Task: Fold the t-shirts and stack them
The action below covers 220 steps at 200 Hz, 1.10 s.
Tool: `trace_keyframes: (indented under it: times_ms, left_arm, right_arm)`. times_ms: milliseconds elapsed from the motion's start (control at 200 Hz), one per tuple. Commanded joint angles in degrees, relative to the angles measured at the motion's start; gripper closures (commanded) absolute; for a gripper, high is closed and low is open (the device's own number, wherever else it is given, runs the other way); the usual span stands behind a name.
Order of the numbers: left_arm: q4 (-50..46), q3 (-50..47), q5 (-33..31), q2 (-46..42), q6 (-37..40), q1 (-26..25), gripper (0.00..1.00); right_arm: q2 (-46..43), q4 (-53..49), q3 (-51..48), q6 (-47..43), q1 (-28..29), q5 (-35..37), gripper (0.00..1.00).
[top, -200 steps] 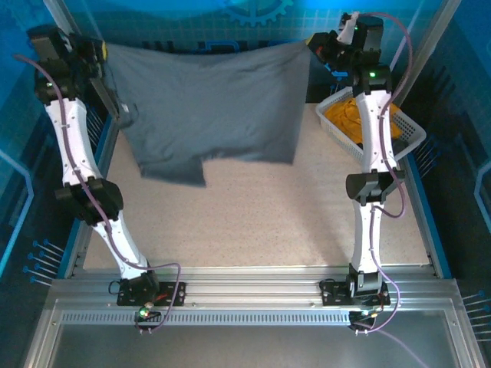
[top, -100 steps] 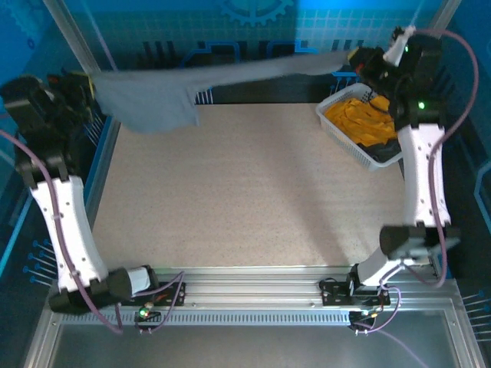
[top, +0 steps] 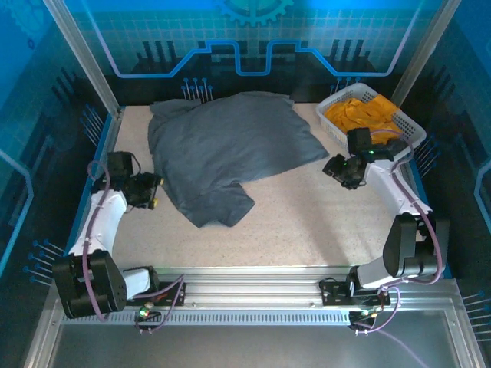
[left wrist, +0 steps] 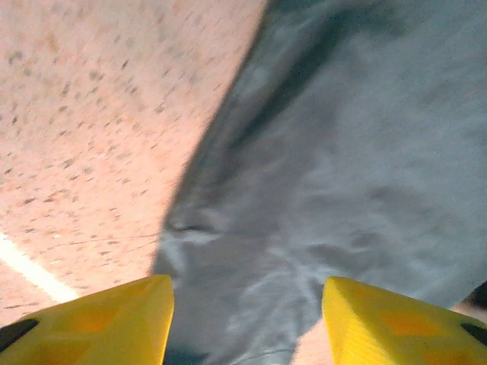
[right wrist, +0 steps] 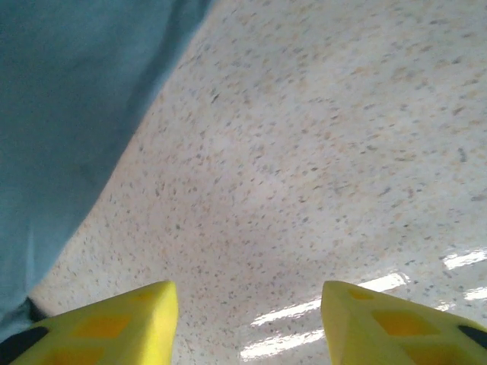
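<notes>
The slate grey t-shirt point(top: 226, 149) lies spread on the table, rumpled, a sleeve pointing toward the near side. Its cloth point(left wrist: 342, 160) also shows in the left wrist view and at the left edge point(right wrist: 61, 99) of the right wrist view. My left gripper point(top: 153, 192) hovers low just left of the shirt's edge, jaws open with nothing between them. My right gripper point(top: 340, 170) sits low beside the shirt's right corner, open over bare tabletop. Orange-yellow t-shirts point(top: 364, 116) are heaped in the basket.
A white lattice basket point(top: 408, 134) stands at the back right corner, close behind the right wrist. Blue rails point(top: 103, 149) border the table's sides. Bare speckled tabletop point(top: 307, 222) lies in front of the shirt.
Both arms swung the grey shirt from hanging in the air down onto the table, then let go and opened. Both grippers now sit low beside the shirt.
</notes>
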Motion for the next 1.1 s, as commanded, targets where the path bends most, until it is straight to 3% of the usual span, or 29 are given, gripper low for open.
trace_keyframes:
  times_ms: [0, 210, 335, 540, 815, 955, 1095]
  left_arm:
    - [2.0, -4.4, 0.3, -2.8, 0.7, -2.7, 0.50]
    - [6.2, -2.9, -0.7, 3.1, -5.4, -10.1, 0.61]
    - [10.5, -1.6, -1.7, 8.4, -10.0, -14.7, 0.68]
    - [12.5, 3.0, -4.4, 17.6, -15.5, -19.7, 0.72]
    - [9.4, 3.4, -9.4, 24.2, -17.7, -19.6, 0.76]
    - [9.2, 0.6, -8.5, 23.5, -17.7, -17.9, 0.77]
    - [6.0, -1.9, -9.2, 20.4, -15.7, -15.3, 0.77]
  right_arm:
    - [-2.2, -0.2, -1.3, -2.0, 4.4, 4.6, 0.48]
    - [0.8, 3.3, -0.7, -4.5, 5.9, 4.3, 0.53]
    - [8.2, 5.2, 4.6, -8.2, 5.6, 0.9, 0.61]
    - [21.2, 4.3, 14.9, -10.8, 3.6, 0.9, 0.61]
    - [37.9, -2.5, 32.2, -12.6, 2.6, 2.1, 0.61]
    - [47.4, -12.4, 42.7, -14.6, 4.0, 2.9, 0.62]
    - [51.9, -19.8, 47.1, -16.1, 5.9, 4.9, 0.63]
